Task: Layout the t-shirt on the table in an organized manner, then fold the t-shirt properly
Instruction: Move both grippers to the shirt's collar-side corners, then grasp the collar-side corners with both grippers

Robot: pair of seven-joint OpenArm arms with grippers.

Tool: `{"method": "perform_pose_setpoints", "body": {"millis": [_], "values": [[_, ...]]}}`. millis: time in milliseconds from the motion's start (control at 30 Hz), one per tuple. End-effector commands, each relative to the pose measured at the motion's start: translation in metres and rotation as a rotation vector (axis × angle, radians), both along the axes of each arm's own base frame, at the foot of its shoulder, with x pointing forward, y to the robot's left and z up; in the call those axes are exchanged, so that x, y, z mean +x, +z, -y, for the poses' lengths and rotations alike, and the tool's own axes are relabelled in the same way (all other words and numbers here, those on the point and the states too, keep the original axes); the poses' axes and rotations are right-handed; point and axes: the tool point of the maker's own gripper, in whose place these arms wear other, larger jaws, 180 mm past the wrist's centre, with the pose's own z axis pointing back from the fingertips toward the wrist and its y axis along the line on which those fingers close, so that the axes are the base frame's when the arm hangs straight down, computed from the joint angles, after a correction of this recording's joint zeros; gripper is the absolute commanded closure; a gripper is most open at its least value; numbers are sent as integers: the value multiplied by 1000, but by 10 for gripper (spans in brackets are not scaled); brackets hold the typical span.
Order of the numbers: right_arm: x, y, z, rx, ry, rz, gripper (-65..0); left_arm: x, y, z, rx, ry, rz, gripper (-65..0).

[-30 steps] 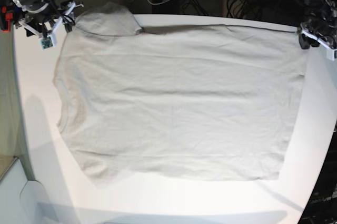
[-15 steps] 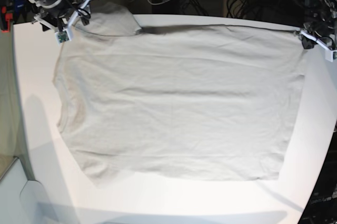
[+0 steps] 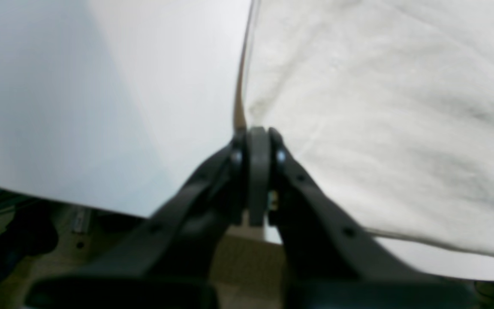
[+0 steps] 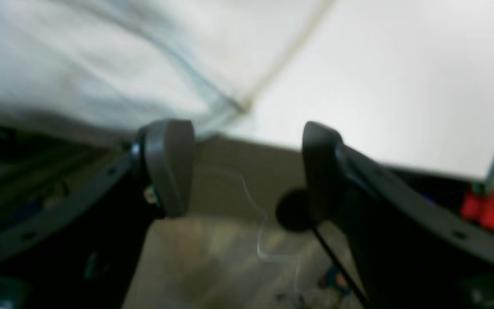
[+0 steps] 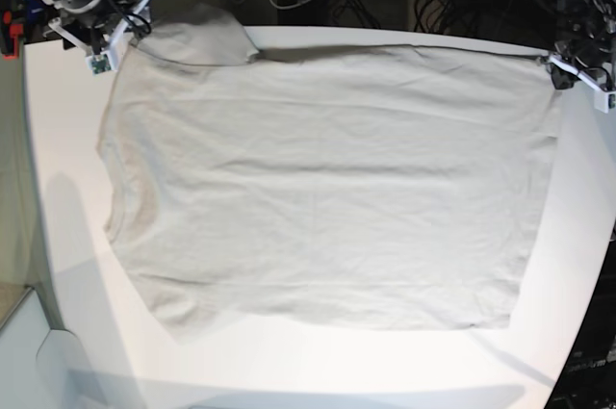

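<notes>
T-shirt (image 5: 327, 188) fabric lies spread flat across most of the table (image 5: 67, 236), neckline toward nine o'clock and hem toward three. My left gripper (image 3: 257, 133) is pinched tight on the hem corner at about two o'clock in the base view, which I judge anchors that edge so the cloth stays taut. My right gripper (image 4: 247, 167) stands with jaws wide apart and empty beside the sleeve at about ten o'clock, probably lining up a grab.
</notes>
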Motion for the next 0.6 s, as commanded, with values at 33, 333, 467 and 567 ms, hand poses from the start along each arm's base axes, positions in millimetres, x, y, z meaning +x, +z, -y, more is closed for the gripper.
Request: {"method": "perform_pose_setpoints", "body": {"millis": [33, 333, 467, 567], "values": [[8, 5, 1, -2, 7, 23, -431, -9, -4, -3, 15, -15, -55, -1], [5, -1, -11, 30, 29, -5, -457, -9, -4, -3, 15, -15, -55, -1], [8, 0, -19, 74, 25, 15, -457, -9, -4, -3, 15, -15, -55, -1], [11, 0, -21, 80, 24, 22, -458, -9, -4, -3, 16, -15, -56, -1]]}}
